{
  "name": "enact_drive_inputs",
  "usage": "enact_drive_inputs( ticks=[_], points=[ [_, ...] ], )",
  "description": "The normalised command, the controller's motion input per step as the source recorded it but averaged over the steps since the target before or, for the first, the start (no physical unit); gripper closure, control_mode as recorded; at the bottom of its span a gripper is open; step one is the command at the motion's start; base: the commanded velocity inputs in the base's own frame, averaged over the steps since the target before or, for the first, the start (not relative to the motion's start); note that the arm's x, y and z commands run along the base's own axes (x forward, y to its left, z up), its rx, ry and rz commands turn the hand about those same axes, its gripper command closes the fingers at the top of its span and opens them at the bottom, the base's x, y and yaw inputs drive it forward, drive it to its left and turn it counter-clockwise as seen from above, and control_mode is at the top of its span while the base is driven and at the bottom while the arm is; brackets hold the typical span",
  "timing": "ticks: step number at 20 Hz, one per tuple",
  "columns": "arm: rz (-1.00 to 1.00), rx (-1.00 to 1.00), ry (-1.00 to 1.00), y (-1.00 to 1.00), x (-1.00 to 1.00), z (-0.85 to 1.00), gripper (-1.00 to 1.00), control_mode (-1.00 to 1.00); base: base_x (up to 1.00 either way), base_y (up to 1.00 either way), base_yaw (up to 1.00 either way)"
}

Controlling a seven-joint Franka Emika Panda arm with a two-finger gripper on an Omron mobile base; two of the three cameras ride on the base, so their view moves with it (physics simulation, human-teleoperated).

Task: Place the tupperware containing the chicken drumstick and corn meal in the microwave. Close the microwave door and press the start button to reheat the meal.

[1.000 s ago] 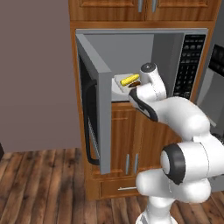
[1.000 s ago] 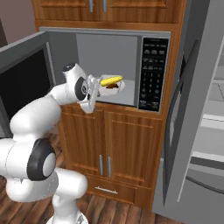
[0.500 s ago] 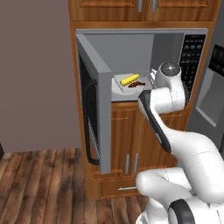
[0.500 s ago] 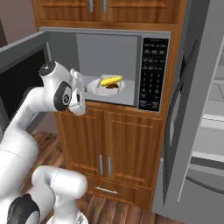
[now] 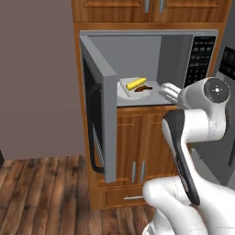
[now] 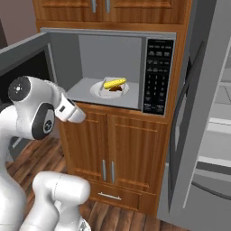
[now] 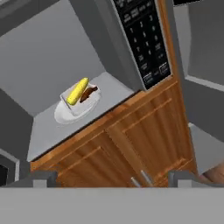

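The tupperware (image 5: pixel 134 88) sits inside the microwave (image 6: pixel 113 67), on a round white plate (image 7: pixel 65 114) on the microwave floor. In the tray lie the yellow corn (image 6: pixel 114 83) and the brown chicken drumstick (image 7: pixel 89 93), side by side. In the hand view the corn lies at about 10 o'clock from the drumstick.

The microwave door (image 5: pixel 97 124) is swung wide open to the left, and its black handle (image 5: pixel 93 137) points out into the room. The black button panel (image 6: pixel 157 75) is at 3 o'clock from the tray. Brown wooden cupboard doors (image 6: pixel 115 153) are below the microwave, at 6 o'clock from the tray. A big grey fridge (image 6: pixel 205 113) stands off to the right.

The robot's fingers (image 5: pixel 168 92) are out in front of the microwave, near its front edge, at about 4 o'clock from the tray in the left base view. They are spread wide apart and hold nothing. They are not touching the tray.
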Motion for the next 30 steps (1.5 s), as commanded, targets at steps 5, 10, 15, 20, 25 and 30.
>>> enact_drive_inputs(
  ticks=[5, 10, 15, 20, 25, 30],
  points=[
    [0.50, -0.56, -0.04, 0.17, -1.00, 0.89, -1.00, -1.00, 0.00, 0.00, 0.00],
    [0.45, -0.54, 0.04, 0.29, -1.00, 0.61, -1.00, -1.00, 0.00, 0.00, 0.00],
    [0.34, -0.50, 0.09, 0.34, -1.00, 0.42, -1.00, -1.00, 0.00, 0.00, 0.00],
    [0.21, -0.35, -0.01, 0.16, -0.87, 0.06, -1.00, -1.00, 0.00, 0.00, 0.00],
    [0.10, -0.28, 0.00, 0.40, -0.29, 0.15, -1.00, -1.00, 0.00, 0.00, 0.00],
    [0.04, -0.29, 0.00, 0.56, 0.19, 0.00, -1.00, -1.00, 0.00, 0.00, 0.00]
  ],
)
